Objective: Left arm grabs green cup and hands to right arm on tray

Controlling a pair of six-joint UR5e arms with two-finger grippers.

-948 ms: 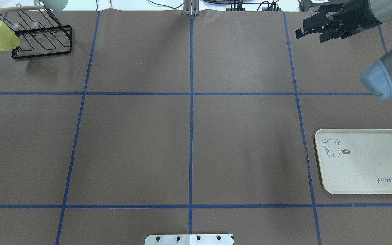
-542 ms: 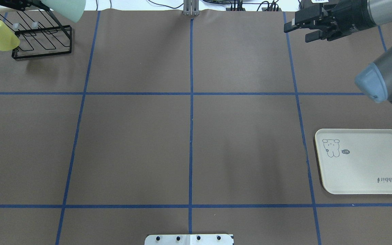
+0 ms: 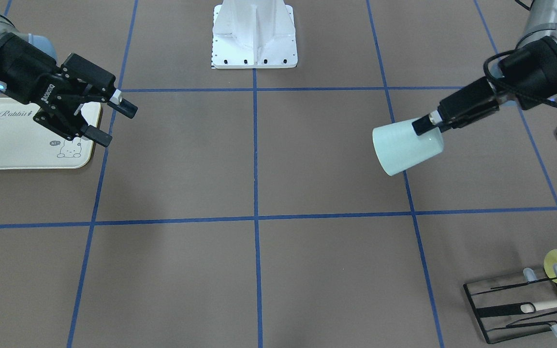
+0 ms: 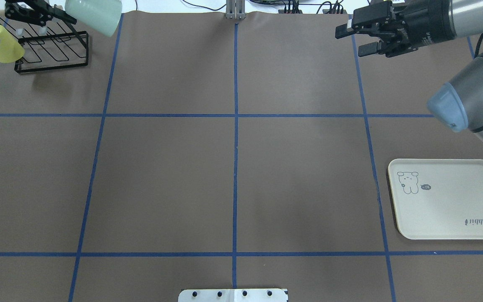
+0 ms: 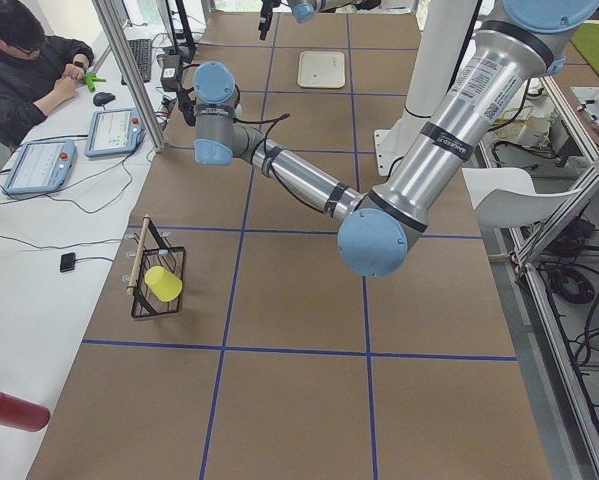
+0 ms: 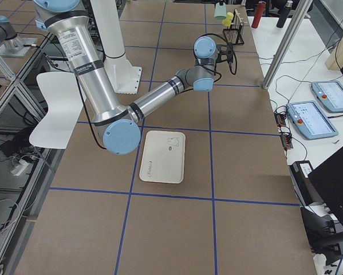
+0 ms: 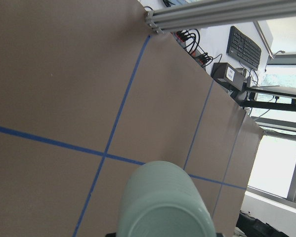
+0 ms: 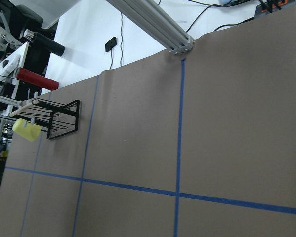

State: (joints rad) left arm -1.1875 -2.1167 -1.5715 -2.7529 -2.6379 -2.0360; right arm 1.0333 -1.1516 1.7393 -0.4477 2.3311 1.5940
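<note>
My left gripper (image 3: 426, 124) is shut on the pale mint-green cup (image 3: 406, 147) and holds it tilted in the air, clear of the table. In the overhead view the green cup (image 4: 94, 14) is at the far left, just right of the rack, with the left gripper (image 4: 67, 16) to the left of it. The left wrist view shows the cup (image 7: 162, 202) from behind. My right gripper (image 3: 116, 124) is open and empty and hovers in the air; overhead it (image 4: 352, 41) is at the far right. The cream rabbit tray (image 4: 455, 209) lies empty at the near right.
A black wire rack (image 4: 53, 46) stands in the far left corner with a yellow cup (image 4: 9, 48) hung on it. The white robot base (image 3: 254, 34) is at the near middle edge. A red bottle (image 5: 9, 410) lies off the table's end.
My left gripper has carried the green cup to the right, away from the rack. My right gripper has moved left along the far edge, still open.
</note>
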